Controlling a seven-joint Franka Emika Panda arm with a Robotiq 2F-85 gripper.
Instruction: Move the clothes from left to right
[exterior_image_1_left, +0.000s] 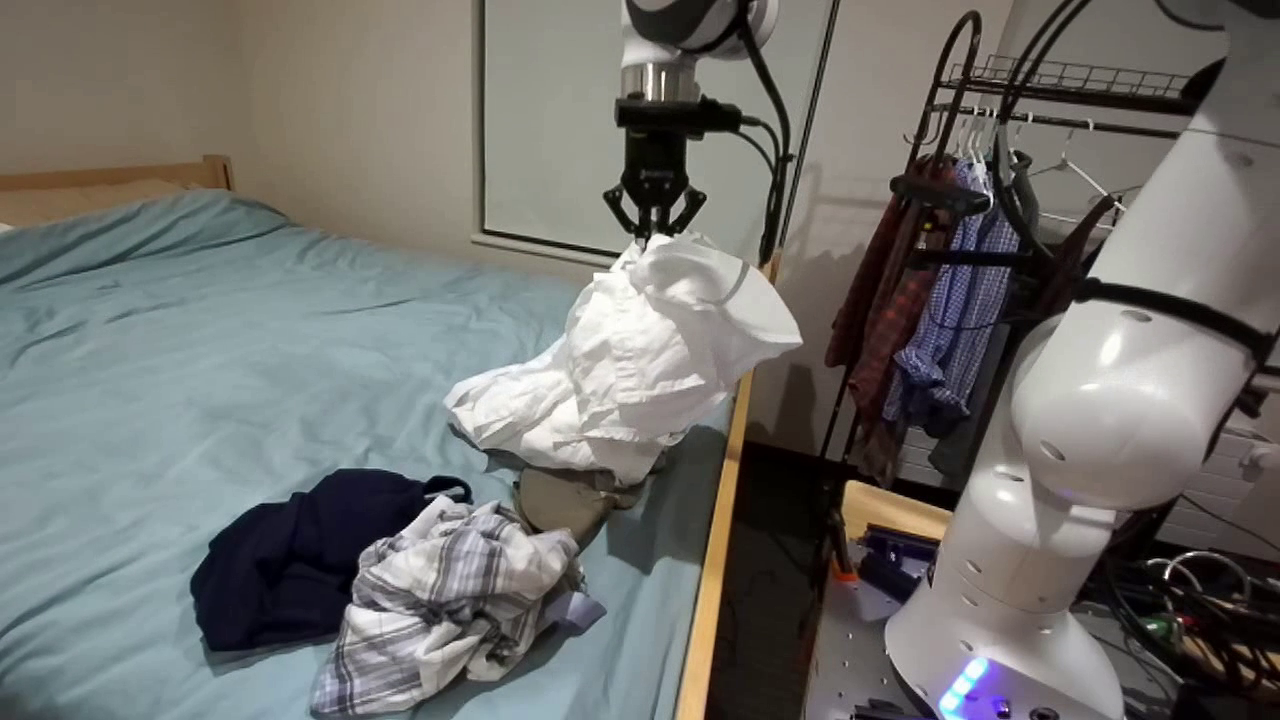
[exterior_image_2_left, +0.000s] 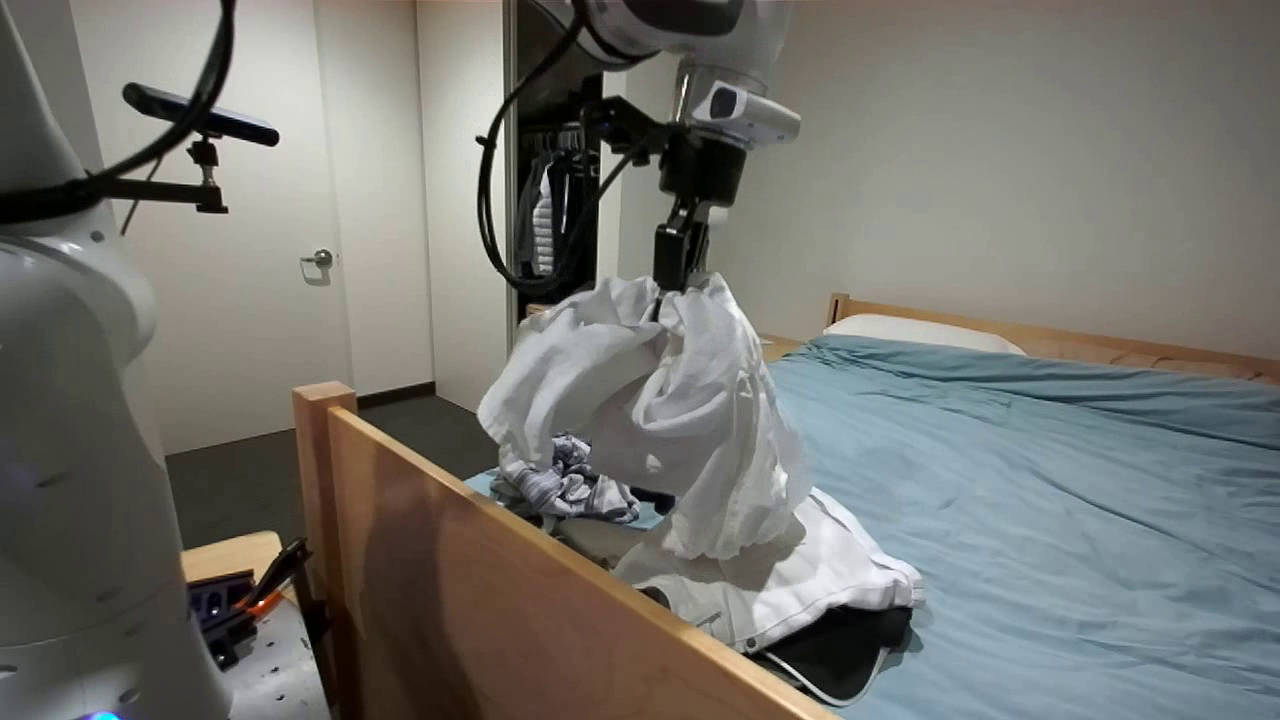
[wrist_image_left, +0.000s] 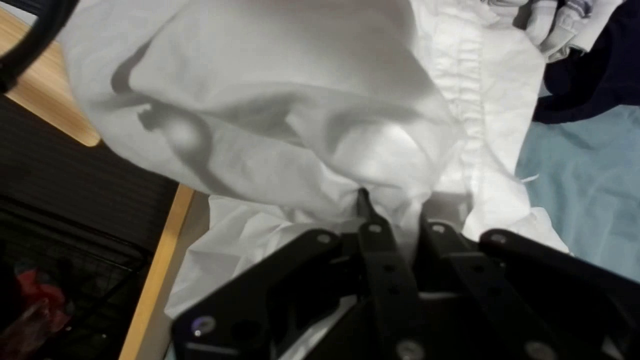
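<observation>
Claw clamped on a bunched pinch of one white garment, which hangs directly below; whether its hem rests on the clothes beneath is unclear. The step in hand looks like carrying this piece across; the next move probably calls for raising the hem well clear, then going rightward before release. Under the claw lies white cloth, perhaps a second garment, perhaps the same. Below and off to one side: one grey plaid shirt against one navy garment. Low beneath: one olive piece, one black piece with pale edging.
</observation>
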